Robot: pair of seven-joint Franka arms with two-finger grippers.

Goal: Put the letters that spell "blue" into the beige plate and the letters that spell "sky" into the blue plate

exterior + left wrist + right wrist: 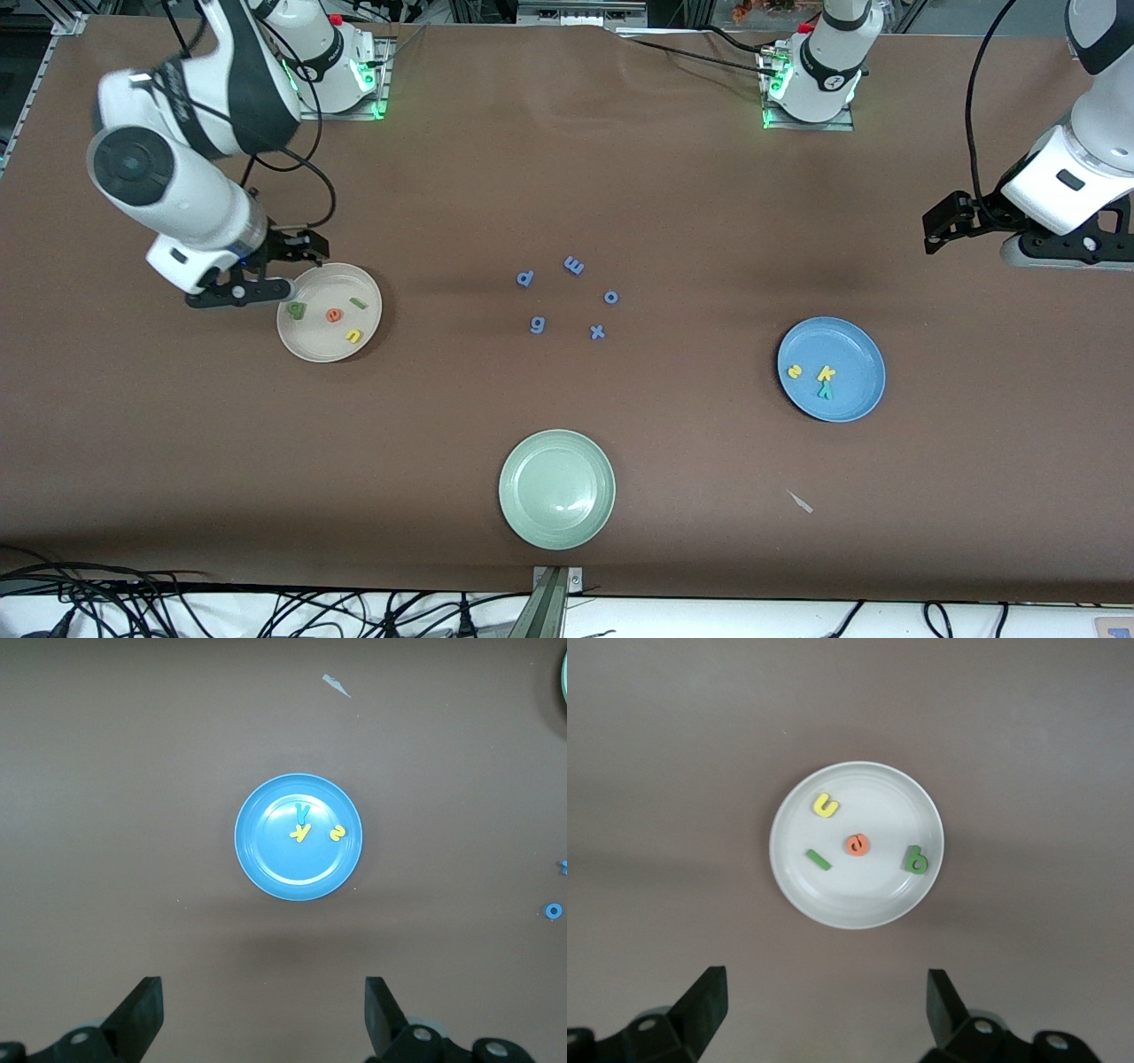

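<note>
- The round cream-beige plate [330, 350] sits toward the right arm's end of the brown surface [673, 186], holding the green foam b [917, 860], thin green bar l [819, 859], yellow foam u [825, 805] and orange-red foam e [858, 844], each apart from the others.
- The right pincer [282, 271] is high above the surface, jaws spread wide, holding nothing.
- The round mid-blue plate [855, 394], toward the left arm's end, holds the yellow foam s [337, 834], the yellow foam k [300, 831] and the teal foam y [302, 811]; k and y touch.
- The left pincer [262, 1014] waits above the surface, wide open and empty.

b [296, 310], l [358, 303], u [354, 336], e [334, 315] in beige plate [306, 347]; s [795, 372], k [826, 374], y [825, 389] in blue plate [855, 404].
</note>
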